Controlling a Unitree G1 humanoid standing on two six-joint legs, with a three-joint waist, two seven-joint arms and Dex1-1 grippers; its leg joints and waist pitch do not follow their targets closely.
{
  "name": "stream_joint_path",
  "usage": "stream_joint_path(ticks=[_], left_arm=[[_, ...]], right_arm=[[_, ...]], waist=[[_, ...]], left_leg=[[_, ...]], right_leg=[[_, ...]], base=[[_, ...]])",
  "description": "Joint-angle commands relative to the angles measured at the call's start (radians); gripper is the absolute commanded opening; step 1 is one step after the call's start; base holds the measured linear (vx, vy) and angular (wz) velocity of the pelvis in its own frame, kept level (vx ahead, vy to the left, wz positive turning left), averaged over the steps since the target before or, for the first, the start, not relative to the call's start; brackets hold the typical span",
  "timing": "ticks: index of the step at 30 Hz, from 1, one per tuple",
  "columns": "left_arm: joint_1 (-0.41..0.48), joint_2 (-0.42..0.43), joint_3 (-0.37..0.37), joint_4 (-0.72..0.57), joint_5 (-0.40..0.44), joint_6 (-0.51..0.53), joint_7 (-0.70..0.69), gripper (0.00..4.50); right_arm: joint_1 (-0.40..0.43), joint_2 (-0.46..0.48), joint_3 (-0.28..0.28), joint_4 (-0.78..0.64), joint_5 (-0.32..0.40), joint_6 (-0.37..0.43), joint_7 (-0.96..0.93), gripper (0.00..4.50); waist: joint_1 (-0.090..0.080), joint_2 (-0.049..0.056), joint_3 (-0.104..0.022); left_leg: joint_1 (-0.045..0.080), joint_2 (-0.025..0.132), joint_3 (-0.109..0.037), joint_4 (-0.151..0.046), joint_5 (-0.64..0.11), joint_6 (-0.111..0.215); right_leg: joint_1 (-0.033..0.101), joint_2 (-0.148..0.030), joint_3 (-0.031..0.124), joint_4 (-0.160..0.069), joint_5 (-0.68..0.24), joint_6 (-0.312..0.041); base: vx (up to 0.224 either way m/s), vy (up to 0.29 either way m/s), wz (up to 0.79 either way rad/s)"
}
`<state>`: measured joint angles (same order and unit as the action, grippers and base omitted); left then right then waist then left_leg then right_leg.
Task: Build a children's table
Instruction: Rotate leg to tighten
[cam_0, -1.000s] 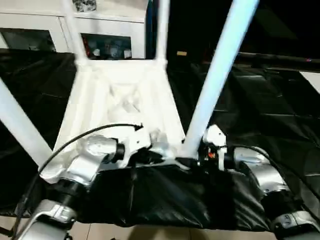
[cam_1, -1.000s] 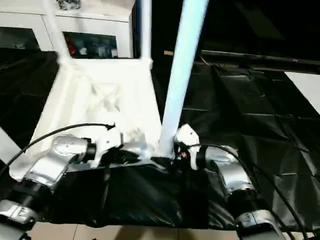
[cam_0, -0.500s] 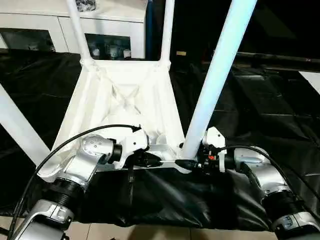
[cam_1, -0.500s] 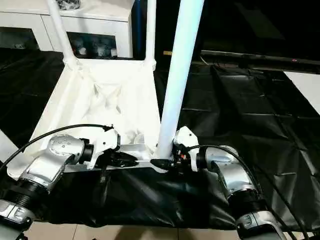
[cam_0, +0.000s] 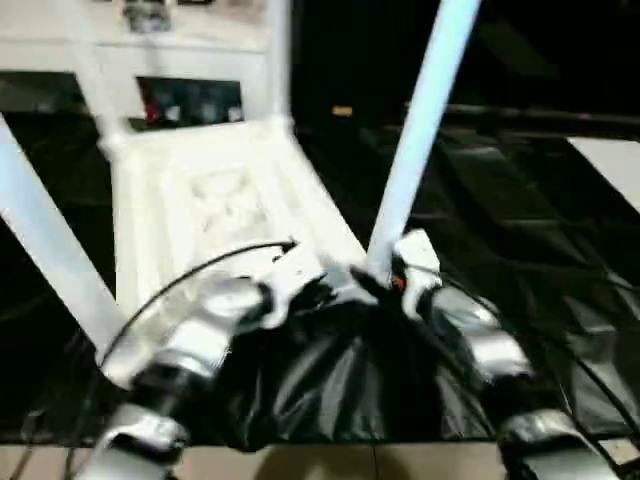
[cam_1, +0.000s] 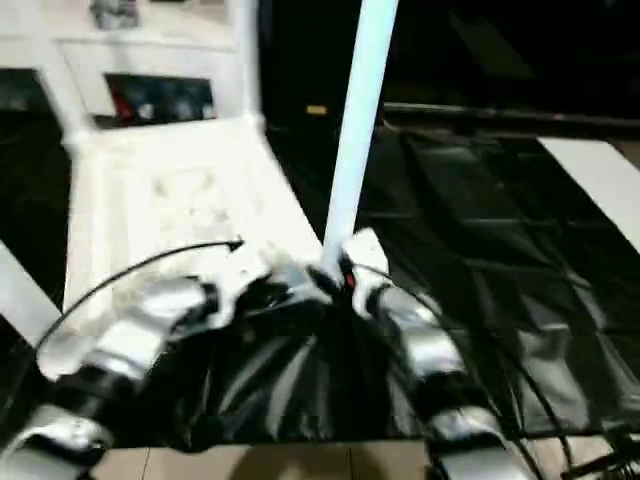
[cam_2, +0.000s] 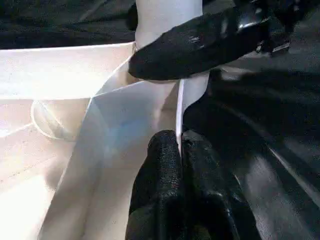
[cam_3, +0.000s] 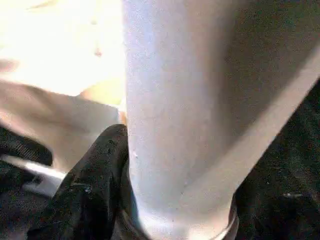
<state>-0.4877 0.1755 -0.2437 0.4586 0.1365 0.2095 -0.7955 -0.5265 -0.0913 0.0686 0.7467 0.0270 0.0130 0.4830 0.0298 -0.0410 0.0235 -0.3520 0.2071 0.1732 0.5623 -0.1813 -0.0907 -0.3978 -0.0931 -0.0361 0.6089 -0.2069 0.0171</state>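
The upturned table top (cam_0: 215, 200) is being pinched at its rim by the left claw (cam_2: 179, 150), closed tight, while the near leg (cam_0: 415, 140) is being clasped at its base by the right claw (cam_0: 385, 283); firm seating seems next.

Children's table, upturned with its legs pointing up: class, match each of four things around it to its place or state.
Things:
1 left gripper
2 right gripper
3 white cabinet
4 black sheet

Places or states:
A spread under the table top
B standing beyond the table top
C shut on the table top's rim
D at the base of the near right leg

Pairs: 1-C, 2-D, 3-B, 4-A
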Motion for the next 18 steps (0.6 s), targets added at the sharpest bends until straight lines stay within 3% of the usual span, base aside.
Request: stream_joint_path(ticks=[1,4,6,9,10,15,18], left_arm=[[-0.004,-0.112,-0.035,0.022,-0.029,0.022,0.084,0.00],[-0.010,-0.133,-0.043,0.022,-0.017,0.023,0.090,0.00],[-0.008,-0.126,-0.040,0.017,-0.012,0.021,0.087,0.00],[0.002,-0.098,-0.041,0.003,-0.020,0.000,0.051,0.00],[0.009,-0.081,-0.043,-0.007,-0.029,-0.016,0.021,0.00],[0.012,-0.043,-0.026,-0.014,-0.035,-0.032,-0.013,0.00],[0.009,-0.008,-0.016,-0.020,-0.060,-0.047,-0.076,0.00]], right_arm=[[-0.023,0.116,0.085,0.061,-0.036,0.033,-0.019,2.61],[-0.047,0.143,0.095,0.087,-0.055,-0.007,-0.036,2.61],[-0.053,0.147,0.061,0.094,-0.019,0.005,-0.012,3.31],[-0.047,0.121,0.054,0.082,-0.008,0.007,0.021,3.33],[-0.040,0.100,0.062,0.074,-0.017,-0.008,0.033,3.64],[-0.014,0.038,0.081,0.034,-0.024,-0.075,0.143,3.64],[0.017,-0.016,0.093,-0.021,0.006,-0.094,0.276,3.64]], waist=[[0.002,-0.009,-0.030],[0.005,-0.009,-0.031],[0.005,-0.009,-0.032],[0.006,-0.008,-0.032],[0.006,-0.007,-0.032],[0.008,-0.007,-0.036],[0.015,-0.006,-0.040]], left_leg=[[-0.007,0.011,-0.003,-0.071,-0.345,-0.002],[-0.005,0.012,-0.001,-0.070,-0.341,0.005],[-0.009,0.013,-0.001,-0.071,-0.330,0.013],[-0.010,0.013,0.000,-0.071,-0.319,0.020],[-0.010,0.013,0.000,-0.072,-0.318,0.020],[-0.011,0.014,0.004,-0.068,-0.289,0.033],[-0.011,0.015,0.008,-0.060,-0.226,0.063]], right_leg=[[0.024,-0.034,0.025,-0.103,-0.441,-0.112],[0.021,-0.034,0.025,-0.103,-0.414,-0.114],[0.024,-0.032,0.025,-0.098,-0.371,-0.124],[0.027,-0.031,0.025,-0.095,-0.334,-0.135],[0.027,-0.032,0.025,-0.095,-0.333,-0.136],[0.031,-0.031,0.026,-0.090,-0.260,-0.159],[0.037,-0.030,0.026,-0.080,-0.158,-0.193]], base=[[0.000,0.000,0.00],[0.000,0.000,0.00],[0.000,0.000,0.00],[0.000,0.000,0.00],[0.000,0.000,0.00],[0.000,0.000,0.00],[0.000,0.000,0.00]])
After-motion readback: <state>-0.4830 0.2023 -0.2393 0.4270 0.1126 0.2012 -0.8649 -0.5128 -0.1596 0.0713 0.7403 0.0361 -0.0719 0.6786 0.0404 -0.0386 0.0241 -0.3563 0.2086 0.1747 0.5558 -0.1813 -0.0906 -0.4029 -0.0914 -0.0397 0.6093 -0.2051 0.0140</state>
